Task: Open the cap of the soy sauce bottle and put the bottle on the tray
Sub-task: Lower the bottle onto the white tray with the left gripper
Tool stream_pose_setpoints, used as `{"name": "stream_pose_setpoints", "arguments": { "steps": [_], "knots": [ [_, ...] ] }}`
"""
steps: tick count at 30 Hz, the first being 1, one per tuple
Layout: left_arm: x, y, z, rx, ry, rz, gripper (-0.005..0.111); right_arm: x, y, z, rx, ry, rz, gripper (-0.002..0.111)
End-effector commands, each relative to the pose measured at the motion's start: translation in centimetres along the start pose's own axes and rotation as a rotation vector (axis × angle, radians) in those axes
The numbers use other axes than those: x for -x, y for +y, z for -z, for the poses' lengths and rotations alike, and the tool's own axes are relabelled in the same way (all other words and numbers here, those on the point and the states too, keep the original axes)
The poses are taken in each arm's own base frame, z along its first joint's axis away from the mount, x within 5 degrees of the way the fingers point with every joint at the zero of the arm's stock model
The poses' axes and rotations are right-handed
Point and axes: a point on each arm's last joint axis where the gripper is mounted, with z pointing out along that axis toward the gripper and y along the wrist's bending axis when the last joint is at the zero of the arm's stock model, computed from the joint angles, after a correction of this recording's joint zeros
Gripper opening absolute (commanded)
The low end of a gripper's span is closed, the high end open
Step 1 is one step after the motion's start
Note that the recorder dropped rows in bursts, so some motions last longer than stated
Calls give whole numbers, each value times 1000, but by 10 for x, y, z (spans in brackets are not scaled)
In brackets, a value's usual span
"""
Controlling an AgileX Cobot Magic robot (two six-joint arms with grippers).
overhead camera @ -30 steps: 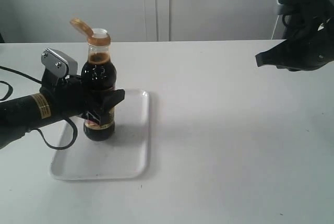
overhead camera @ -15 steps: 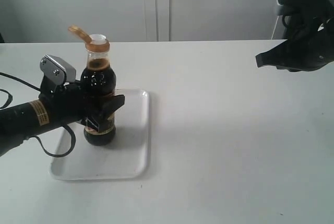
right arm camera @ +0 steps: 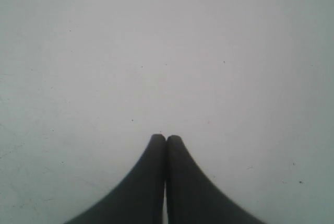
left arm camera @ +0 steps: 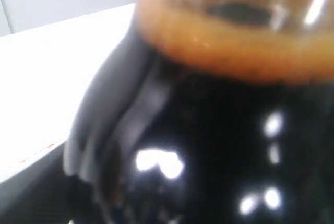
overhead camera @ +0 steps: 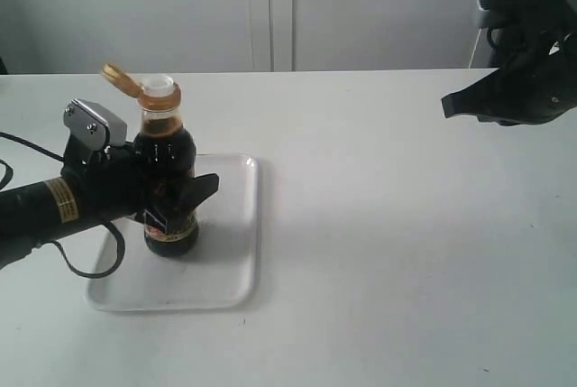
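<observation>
- Standing upright on the tray (overhead camera: 230,265), the soy sauce bottle (overhead camera: 169,188) sits toward the tray's left half, its dark liquid reaching up to the neck.
- The cap (overhead camera: 121,79) is flipped open, hinged back to the left above the white spout.
- The left gripper (overhead camera: 171,196) is clamped around the bottle's lower body, at about label height; the left wrist view is filled by blurred dark glass, so the finger contact itself is hard to make out.
- The right gripper (right arm camera: 166,139) has its fingers pressed together, holding nothing, raised over the bare white table (overhead camera: 406,243) far to the right, well apart from the tray.
</observation>
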Motion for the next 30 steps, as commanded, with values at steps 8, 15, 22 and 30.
{"name": "stream_pose_setpoints", "arguments": {
  "steps": [8,15,22,30],
  "knots": [
    [24,-6,16,22,61,-47,87,2,-3,1,-7,-11,-5,0],
    [31,-10,35,89,86,-51,87,2,-3,1,-9,-17,-4,0],
    [36,-16,47,99,67,-52,87,2,-3,1,-9,-15,-3,0],
    [33,-26,62,102,73,-56,87,2,-3,1,-9,-15,-3,0]
  ]
}}
